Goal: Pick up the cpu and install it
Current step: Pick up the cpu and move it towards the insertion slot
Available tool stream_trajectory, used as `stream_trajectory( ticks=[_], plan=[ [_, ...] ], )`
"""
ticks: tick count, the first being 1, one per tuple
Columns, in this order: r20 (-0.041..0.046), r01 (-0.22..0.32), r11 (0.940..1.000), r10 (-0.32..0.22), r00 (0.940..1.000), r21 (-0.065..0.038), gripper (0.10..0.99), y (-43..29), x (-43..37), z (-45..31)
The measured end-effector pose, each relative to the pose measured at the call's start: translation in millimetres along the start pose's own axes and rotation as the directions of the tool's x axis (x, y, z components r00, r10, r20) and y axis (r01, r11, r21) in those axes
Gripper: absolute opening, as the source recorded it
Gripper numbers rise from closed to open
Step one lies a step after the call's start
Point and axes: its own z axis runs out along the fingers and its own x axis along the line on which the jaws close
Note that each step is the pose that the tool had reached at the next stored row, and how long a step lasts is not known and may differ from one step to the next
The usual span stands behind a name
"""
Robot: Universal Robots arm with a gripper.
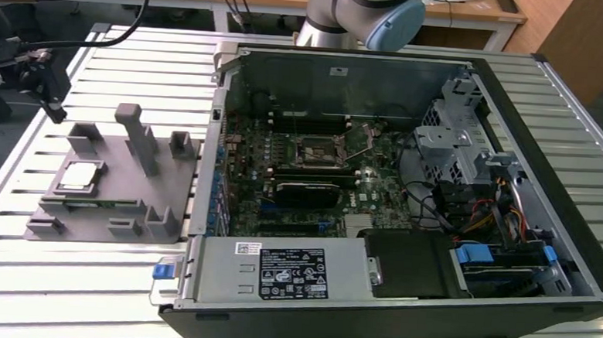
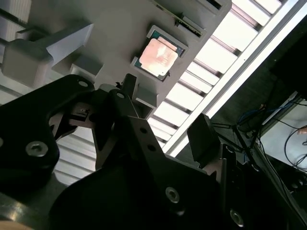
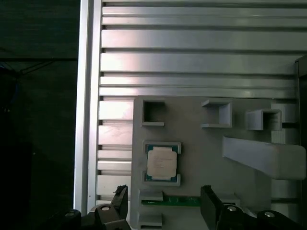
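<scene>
The cpu is a small silvery square chip with a greenish rim, lying flat in a recess of the grey fixture on the exterior view's left. My gripper hangs above the table beyond the fixture's far end, apart from the chip. In both wrist views the cpu lies ahead of the gripper. Its black fingers stand apart with nothing between them, so it is open. The black socket frame sits on the motherboard inside the open computer case.
The open computer case takes up the middle and right of the slatted metal table. Tall grey posts rise from the fixture beside the chip. A green memory strip lies in a slot near the chip. The table's edge runs close by.
</scene>
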Motion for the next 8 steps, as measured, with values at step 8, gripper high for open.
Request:
stream_trajectory(
  ticks=[8],
  plan=[
    [0.0001,0.0,1.0,0.0,1.0,0.0,0.706,-0.6,-1.9,10.9]
  ],
)
